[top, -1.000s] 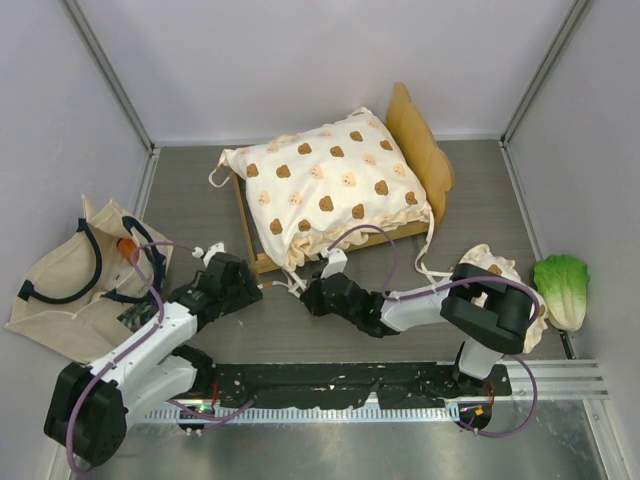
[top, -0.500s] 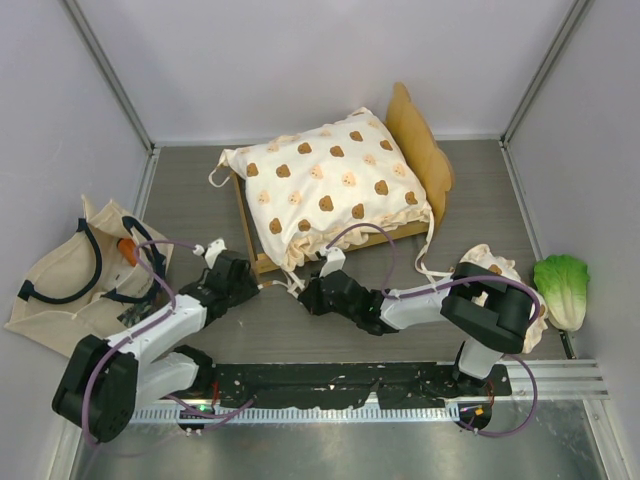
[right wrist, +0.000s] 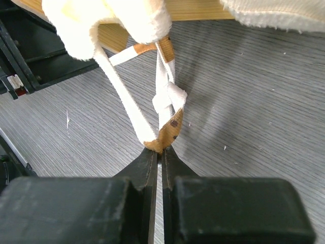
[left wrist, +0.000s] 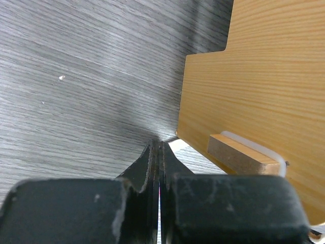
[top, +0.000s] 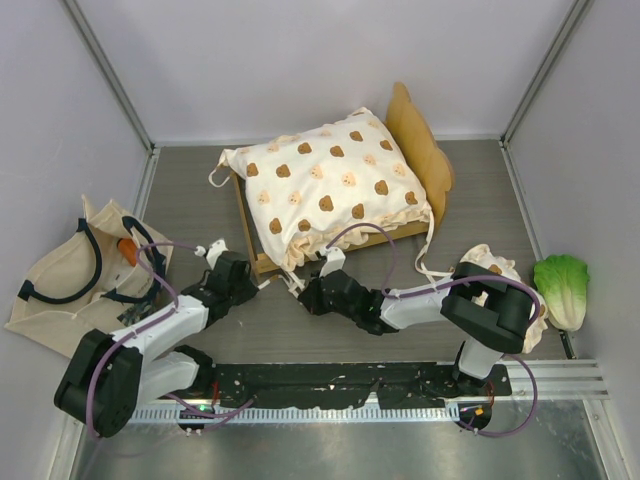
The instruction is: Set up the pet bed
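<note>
While the pet bed (top: 425, 160) stands mid-table (top: 190, 190) toward the far edge, bear-print cushion (top: 330, 185) on top, the right gripper (top: 298, 285) pinches a cushion tie (right wrist: 165, 99) off its near corner. The left gripper (top: 262, 286) is clenched beside it, possibly on another tie.

Passable table (top: 190, 200) strip between tote bag (top: 60, 285) and pet bed (top: 330, 190); lettuce toy (top: 562, 288) crowds right edge

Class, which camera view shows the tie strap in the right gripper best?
The right wrist view: the tie strap sits close up, knot clear, its brown-tipped end pinched by the right gripper. The top external view shows only a thin pale strand; the left wrist view does not clearly show it.
</note>
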`<state>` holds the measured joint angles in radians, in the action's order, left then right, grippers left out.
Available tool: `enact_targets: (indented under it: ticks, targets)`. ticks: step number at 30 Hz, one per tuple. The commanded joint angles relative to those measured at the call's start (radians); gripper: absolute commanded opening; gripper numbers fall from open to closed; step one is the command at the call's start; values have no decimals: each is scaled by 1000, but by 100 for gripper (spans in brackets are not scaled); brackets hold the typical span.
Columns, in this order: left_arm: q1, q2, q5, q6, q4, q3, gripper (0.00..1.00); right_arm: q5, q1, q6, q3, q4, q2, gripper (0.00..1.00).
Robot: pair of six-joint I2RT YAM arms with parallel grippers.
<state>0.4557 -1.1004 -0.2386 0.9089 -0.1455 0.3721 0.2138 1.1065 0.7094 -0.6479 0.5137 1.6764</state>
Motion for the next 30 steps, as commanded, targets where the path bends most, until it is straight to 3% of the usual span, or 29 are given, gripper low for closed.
enact_targets:
  ticks: [1, 9, 16, 24, 28, 30]
  targets:
    - [-3, 4, 1, -1, -34, -13, 0, -4, -5, -16, -6, 5, -18, 11]
    - [-3, 10, 21, -11, -32, -13, 0, -45, -14, -19, -15, 25, 9, 18]
    - [-2, 30, 22, -19, -60, 2, 0, -71, -16, -65, -24, -23, 6, 14]
    - [-3, 65, 12, -18, -77, -12, 0, -111, -19, -93, 5, 5, -11, 2]
    - [-3, 76, 19, -16, -80, -16, 0, -166, -22, -113, -4, 5, -4, 2]
    - [-3, 80, 24, -18, -80, -15, 0, -181, -27, -114, -7, -3, -1, 7]
